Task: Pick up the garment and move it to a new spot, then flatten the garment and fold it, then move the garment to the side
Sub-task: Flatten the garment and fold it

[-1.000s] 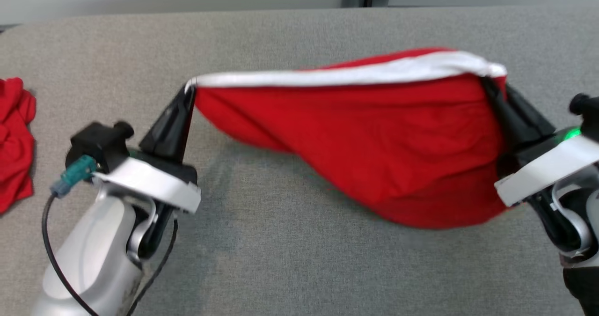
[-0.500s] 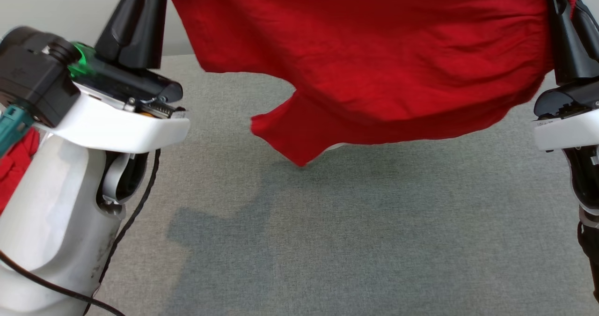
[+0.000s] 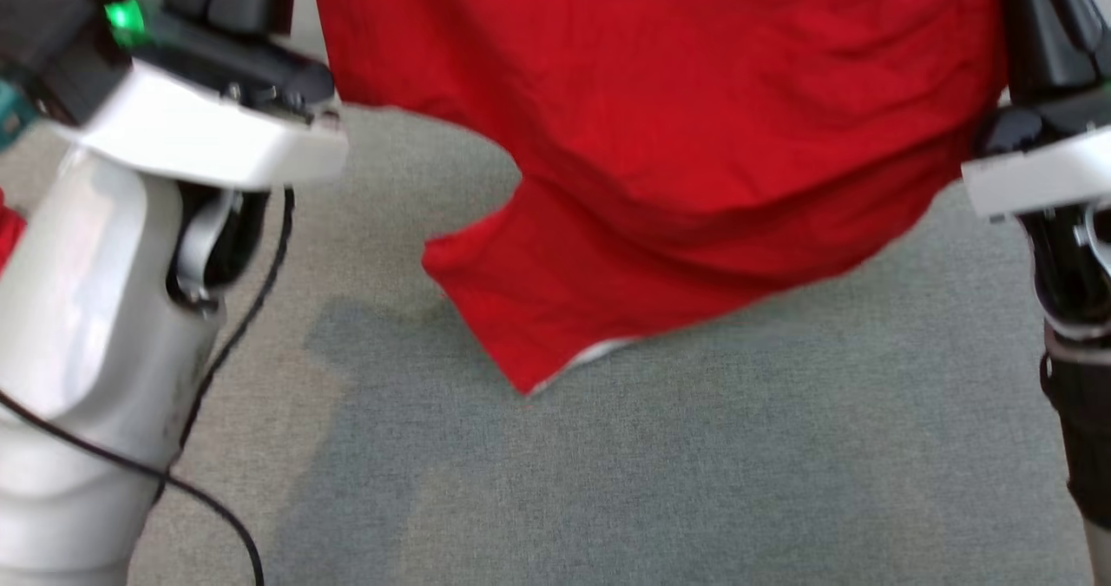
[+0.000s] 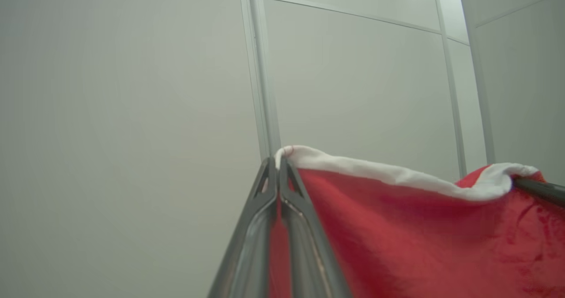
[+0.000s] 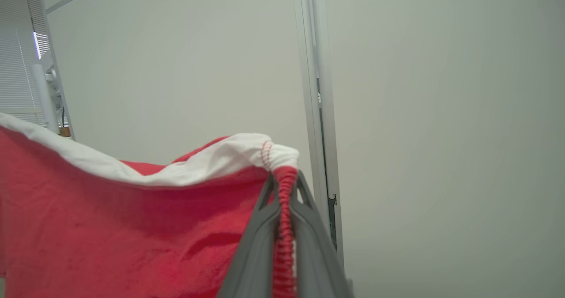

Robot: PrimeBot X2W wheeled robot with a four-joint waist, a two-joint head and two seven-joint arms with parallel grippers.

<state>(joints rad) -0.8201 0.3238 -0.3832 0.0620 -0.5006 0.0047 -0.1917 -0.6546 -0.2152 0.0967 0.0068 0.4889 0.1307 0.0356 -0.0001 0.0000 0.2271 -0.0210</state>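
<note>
Nearest to the camera, the pale left forearm (image 3: 87, 308) with its black cable (image 3: 227, 352) is standing over the grey table (image 3: 738, 482) and is hiding most of another red cloth (image 3: 7, 230) at the left edge. Above the table the red garment (image 3: 694, 134) is hanging in the air and is covering the far part of the table. The left gripper (image 4: 277, 162) and the right gripper (image 5: 284, 179) are each pinching one end of its white band (image 4: 375, 171), with the jaws closed tight on the fabric. Behind them a pale wall (image 4: 132, 112) is showing.

A second ago the garment was sagging low over the table. Now it is lifted high, and its lower corner is hanging further down than half a second ago.

Its long axis is running left to right between the grippers, with the band on top and one corner pointing down at the table.
</note>
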